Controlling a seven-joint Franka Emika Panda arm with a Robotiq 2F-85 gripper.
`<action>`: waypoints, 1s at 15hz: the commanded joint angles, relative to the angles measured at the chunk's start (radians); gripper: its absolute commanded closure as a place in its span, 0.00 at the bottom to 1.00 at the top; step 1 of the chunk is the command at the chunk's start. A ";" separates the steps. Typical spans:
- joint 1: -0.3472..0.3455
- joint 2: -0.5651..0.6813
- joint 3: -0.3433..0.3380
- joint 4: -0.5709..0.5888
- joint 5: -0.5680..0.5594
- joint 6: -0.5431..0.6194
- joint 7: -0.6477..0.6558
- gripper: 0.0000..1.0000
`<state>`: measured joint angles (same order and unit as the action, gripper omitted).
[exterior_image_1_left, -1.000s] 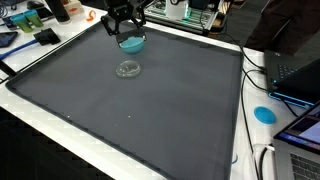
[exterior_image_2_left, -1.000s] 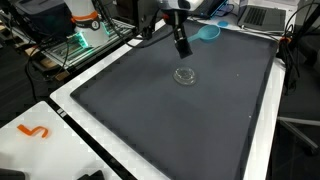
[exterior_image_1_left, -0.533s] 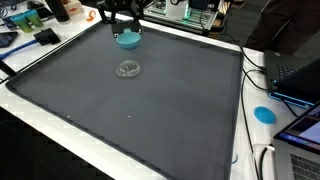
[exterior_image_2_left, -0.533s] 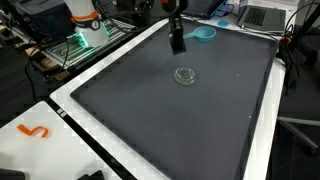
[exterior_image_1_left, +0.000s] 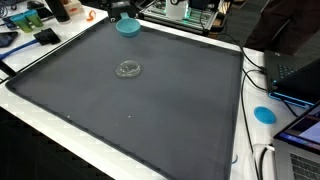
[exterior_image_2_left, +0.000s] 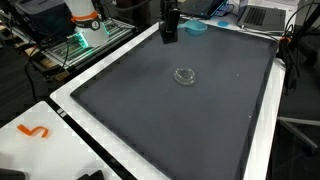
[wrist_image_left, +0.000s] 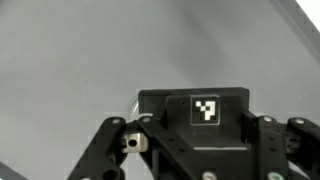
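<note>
A light blue bowl (exterior_image_1_left: 128, 26) hangs at the far edge of the dark grey mat (exterior_image_1_left: 150, 110), and my gripper (exterior_image_1_left: 123, 15) is holding it from above. Most of the arm is cut off by the top of that exterior view. From the other side, the black gripper (exterior_image_2_left: 170, 37) stands just left of the blue bowl (exterior_image_2_left: 196, 27). A small clear glass dish (exterior_image_1_left: 127, 69) (exterior_image_2_left: 184, 75) lies alone on the mat, well clear of the gripper. The wrist view shows only the black gripper housing with its square marker (wrist_image_left: 205, 110) over grey mat. The fingertips are hidden there.
A white border (exterior_image_1_left: 120, 135) runs around the mat. A blue disc (exterior_image_1_left: 264, 114), cables and laptops sit beside one edge. Tools, boxes and an orange object (exterior_image_1_left: 62, 10) crowd the far corner. An orange squiggle (exterior_image_2_left: 34, 131) lies on the white near corner.
The gripper has carried the blue bowl away from the clear dish, toward the far edge of the mat and upward in the picture. The clear dish has not moved.
</note>
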<state>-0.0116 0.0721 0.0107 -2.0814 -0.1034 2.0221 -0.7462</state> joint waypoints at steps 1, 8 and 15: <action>0.012 -0.008 0.007 0.049 -0.078 -0.103 0.020 0.69; 0.016 0.000 0.017 0.093 -0.100 -0.135 0.000 0.44; 0.013 0.020 0.013 0.104 -0.124 -0.155 -0.035 0.69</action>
<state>0.0057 0.0720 0.0287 -1.9871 -0.2101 1.8858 -0.7465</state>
